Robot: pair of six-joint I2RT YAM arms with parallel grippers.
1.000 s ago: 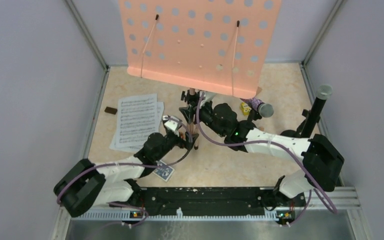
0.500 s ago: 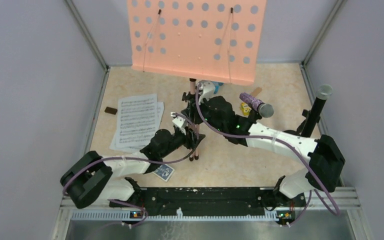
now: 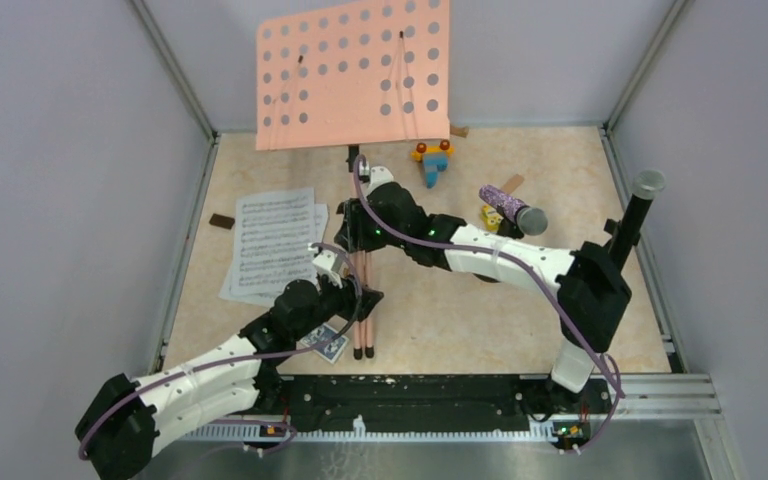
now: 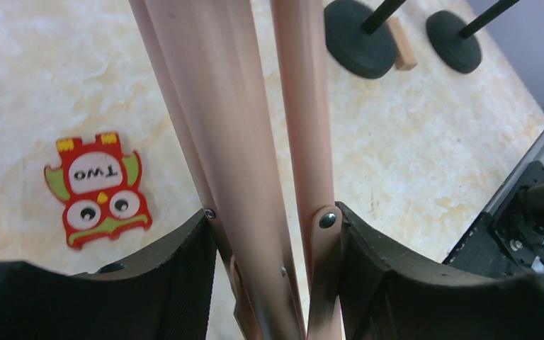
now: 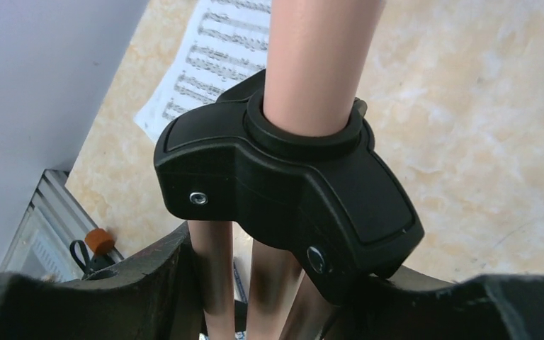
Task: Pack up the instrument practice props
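The salmon-pink music rack (image 3: 355,75) leans toward the back left, its folded tripod legs (image 3: 362,305) pointing at the near edge. My left gripper (image 3: 352,295) is shut on the legs (image 4: 255,142) low down. My right gripper (image 3: 360,225) is shut on the legs just under the black hub (image 5: 290,184). White sheet music (image 3: 275,240) lies at the left. The purple-glitter microphone (image 3: 508,207) lies tilted on a holder. The black grey-headed microphone (image 3: 638,210) stands at the right. Two round black holder bases (image 4: 358,46) (image 4: 453,39) show in the left wrist view.
A blue card pack (image 3: 328,345) lies by the leg tips. Colourful toys (image 3: 433,160) and a yellow one (image 3: 488,215) sit at the back. A red owl tile (image 4: 99,188) lies under the legs. A dark block (image 3: 222,222) sits by the left wall.
The rack has swung left and back, uncovering the toys behind it. The legs have closed together and slid toward the near edge. Both arms followed, the right still gripping, the left now closed on the legs.
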